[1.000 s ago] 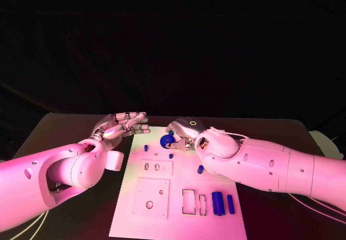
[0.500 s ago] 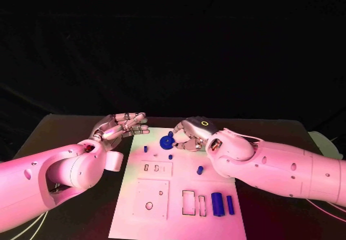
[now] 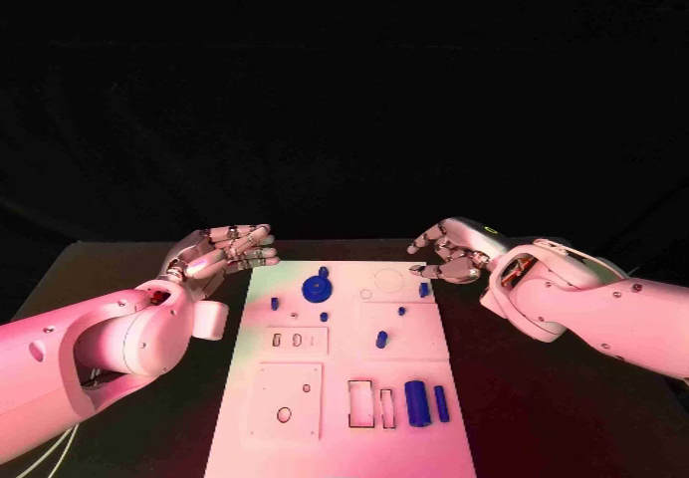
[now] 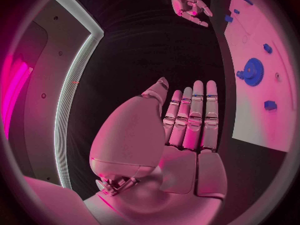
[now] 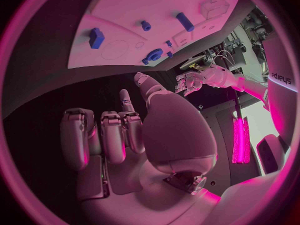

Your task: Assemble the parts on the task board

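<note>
The white task board (image 3: 338, 438) lies lengthwise in the middle of the table. A blue gear (image 3: 315, 289) lies flat near its far end, also seen in the left wrist view (image 4: 253, 71) and the right wrist view (image 5: 153, 56). Small blue pegs (image 3: 380, 339) are scattered across the board's middle, and one blue block (image 3: 424, 290) sits at the far right edge. A blue cylinder (image 3: 415, 402) and a thin blue bar (image 3: 441, 402) lie near the front right. My left hand (image 3: 223, 254) hovers off the board's far left corner, fingers extended and holding nothing (image 4: 187, 125). My right hand (image 3: 452, 251) hovers off the far right corner, fingers loosely bent and holding nothing (image 5: 125, 135).
Rectangular slots (image 3: 370, 402) and a plate with a round hole (image 3: 285, 413) mark the board's near half. Black table (image 3: 546, 428) runs along both sides of the board.
My right hand has moved away from the blue gear, which lies on the board, and has drawn back to the right past the board's edge. The camera has shifted.
</note>
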Controlling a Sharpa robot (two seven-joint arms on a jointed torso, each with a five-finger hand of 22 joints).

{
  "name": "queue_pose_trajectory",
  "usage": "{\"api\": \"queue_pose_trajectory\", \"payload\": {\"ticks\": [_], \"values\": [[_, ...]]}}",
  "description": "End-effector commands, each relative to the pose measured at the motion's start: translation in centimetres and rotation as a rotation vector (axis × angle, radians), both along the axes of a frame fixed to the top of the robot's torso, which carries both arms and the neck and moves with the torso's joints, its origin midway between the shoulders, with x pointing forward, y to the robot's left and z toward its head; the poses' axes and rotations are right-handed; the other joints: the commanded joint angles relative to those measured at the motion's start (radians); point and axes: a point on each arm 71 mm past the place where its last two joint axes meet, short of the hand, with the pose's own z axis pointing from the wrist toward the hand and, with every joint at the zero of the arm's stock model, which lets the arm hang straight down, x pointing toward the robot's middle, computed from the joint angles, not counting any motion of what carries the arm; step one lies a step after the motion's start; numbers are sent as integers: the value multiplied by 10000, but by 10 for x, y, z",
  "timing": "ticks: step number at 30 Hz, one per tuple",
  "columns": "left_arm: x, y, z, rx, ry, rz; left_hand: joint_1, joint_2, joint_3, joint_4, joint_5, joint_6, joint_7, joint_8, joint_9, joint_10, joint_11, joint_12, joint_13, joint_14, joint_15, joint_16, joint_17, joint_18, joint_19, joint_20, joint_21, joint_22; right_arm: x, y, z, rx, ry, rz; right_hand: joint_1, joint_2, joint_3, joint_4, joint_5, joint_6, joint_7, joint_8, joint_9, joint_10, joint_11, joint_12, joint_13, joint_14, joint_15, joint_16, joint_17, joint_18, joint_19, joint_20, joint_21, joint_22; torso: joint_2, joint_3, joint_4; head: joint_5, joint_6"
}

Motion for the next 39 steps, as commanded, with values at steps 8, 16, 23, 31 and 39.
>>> {"api": "queue_pose_trajectory", "payload": {"ticks": [8,16,23,31,39], "values": [[15,32,-4,122,-50,255,-5,97,54,-118,-24,72,44,-139,-8,103,79,-205,-5,-266,92,-372,-61,75,-420,140,-183,-122,-3,-29,-22,450,1119,306,115,-86,-10,-106,-80,-36,42,-115,-47,374,-25,-98,1893,966,-31,-62,2361,106,-35,-21,-126,1459,-155,77,-41,-135,-113],[16,35,-5,139,0,262,-5,99,64,-128,-25,76,47,-150,-8,107,83,-221,-5,-277,98,-403,-64,75,-463,160,-207,-138,-1,-30,-39,255,1497,119,76,-113,-40,-110,-74,-122,76,-177,-74,361,5,-110,1880,974,-10,-50,2388,111,-52,-10,-156,1439,-135,65,-31,-103,-151],[16,35,-6,157,79,245,-5,99,66,-130,-25,75,51,-153,-8,106,84,-226,-5,-280,99,-411,-65,76,-471,163,-212,-141,5,-28,-46,-126,1571,-199,-19,-137,-107,-83,-60,-238,110,-231,-107,323,37,-144,1839,974,17,-52,2386,117,-65,11,-188,1420,-115,57,-18,-116,-164],[16,36,-6,171,109,260,-8,96,66,-131,-25,75,55,-157,-9,104,87,-231,-5,-283,101,-419,-66,77,-479,168,-216,-144,9,-30,-49,-349,1551,-515,-109,-185,-213,-61,-47,-447,154,-260,-154,239,78,-214,1754,972,52,-57,2380,133,-106,41,-256,1371,-108,65,-33,-155,-214],[16,38,-6,185,119,290,-8,96,66,-131,-25,75,55,-157,-9,104,87,-231,-5,-283,101,-419,-66,77,-479,168,-216,-144,10,-27,-55,-461,1677,-528,-113,-183,-222,-59,-44,-471,159,-261,-159,244,84,-209,1761,982,56,-39,2415,127,-89,45,-239,1388,-105,71,-15,-130,-282]]}}
